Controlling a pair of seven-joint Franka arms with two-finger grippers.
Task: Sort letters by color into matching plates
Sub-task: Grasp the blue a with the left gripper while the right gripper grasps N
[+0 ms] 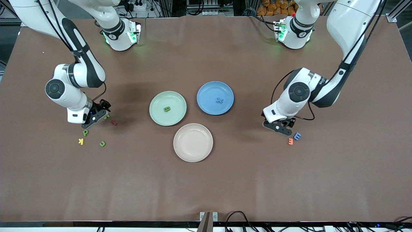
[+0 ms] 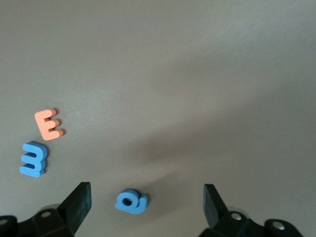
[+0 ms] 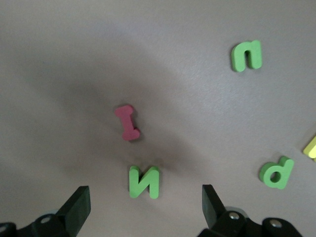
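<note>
Two pincers hang low over the worktop (image 1: 206,187), both spread wide and holding nothing.

Lowest in the front frame, at centre, sits the beige-pink plate (image 1: 180,151), bare; the green plate (image 1: 157,100) above it holds one green letter (image 1: 167,109), and the blue plate (image 1: 206,88) at upper centre holds a blue cross-shaped letter (image 1: 219,100).

At lower left of that frame lie a yellow letter (image 1: 81,141), a green "u" (image 1: 102,143) and a green "p" (image 1: 85,132) by the right pincer (image 1: 96,116); at right, an orange "E" (image 1: 290,141) and a blue "m" (image 1: 297,136) by the left pincer (image 1: 283,128).

To grasp well, I judge each pincer should centre on one letter, drop straight and avoid nudging neighbours.

The right wrist view shows the green "N" (image 3: 144,181) between its fingers (image 3: 79,205), with the red "I" (image 3: 128,122) just past it. Only the left wrist view shows the blue "a" (image 2: 132,201), hidden from the front.
</note>
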